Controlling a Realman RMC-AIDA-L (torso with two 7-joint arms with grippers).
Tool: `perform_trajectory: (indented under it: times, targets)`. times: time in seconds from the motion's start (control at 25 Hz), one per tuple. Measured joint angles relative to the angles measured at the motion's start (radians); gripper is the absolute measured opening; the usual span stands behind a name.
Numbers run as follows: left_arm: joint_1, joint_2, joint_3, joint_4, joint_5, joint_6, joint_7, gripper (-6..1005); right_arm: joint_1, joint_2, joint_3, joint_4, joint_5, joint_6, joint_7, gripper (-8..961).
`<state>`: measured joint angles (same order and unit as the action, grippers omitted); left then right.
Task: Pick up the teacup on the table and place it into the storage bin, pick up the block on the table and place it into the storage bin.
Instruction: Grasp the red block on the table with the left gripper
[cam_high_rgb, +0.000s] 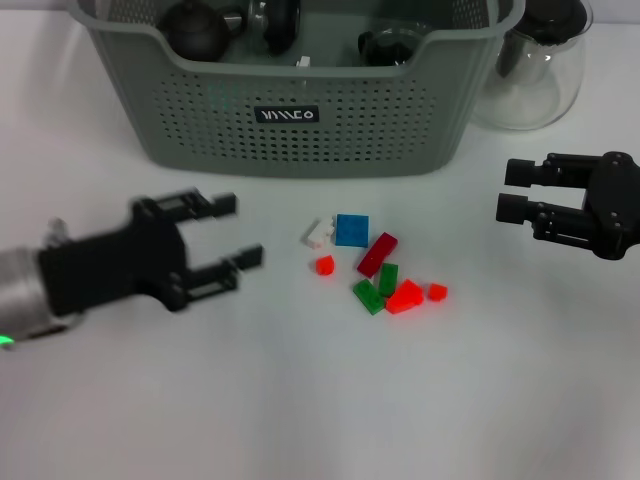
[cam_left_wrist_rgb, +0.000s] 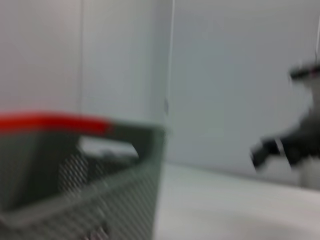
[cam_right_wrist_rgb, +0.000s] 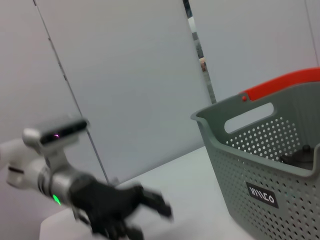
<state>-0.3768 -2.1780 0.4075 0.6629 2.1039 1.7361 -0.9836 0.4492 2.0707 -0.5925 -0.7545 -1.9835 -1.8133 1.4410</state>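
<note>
Storage bin: a large grey-green rectangular plastic basket (cam_high_rgb: 300, 110) with perforated sides, cut-out handles and a small black label with white lettering (cam_high_rgb: 286, 115), standing at the far middle of the white table (cam_high_rgb: 300, 400).
Inside the bin: dark round teaware, among it a dark teapot-like vessel (cam_high_rgb: 198, 30) at the bin's left end; which piece is the teacup I cannot tell.
Blocks: a loose cluster of small plastic bricks on the table in front of the bin, between the two grippers: a blue square brick (cam_high_rgb: 351, 230), a white brick (cam_high_rgb: 319, 233) touching it, a dark red long brick (cam_high_rgb: 377, 254), two green bricks (cam_high_rgb: 375, 290), and red pieces (cam_high_rgb: 405, 296).
Left gripper: black, two-fingered (cam_high_rgb: 225, 240), low over the table left of the bricks, pointing toward them; fingers spread wide with nothing between them.
Right gripper: black (cam_high_rgb: 520, 192), hovering right of the bricks, near the bin's right corner; fingers parted, holding nothing.
Glass jug: a clear glass jug with a dark lid (cam_high_rgb: 535, 60), just right of the bin.
Right wrist view: the bin's end wall (cam_right_wrist_rgb: 270, 165) and the left gripper (cam_right_wrist_rgb: 150, 205) farther off.
</note>
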Motion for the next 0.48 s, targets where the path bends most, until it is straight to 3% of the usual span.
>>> perform_trajectory:
  times: [0.28,0.48]
  targets:
    - [-0.082,0.001,0.038,-0.31,0.037,-0.294,0.221,641,0.007,-0.001,0.0,0.001,0.0,0.0,0.007,535]
    - [-0.134,0.0,0.032,-0.442,0.032,-0.45,0.331,560,0.011,-0.001,0.0,0.001,0.0,0.0,0.01,534]
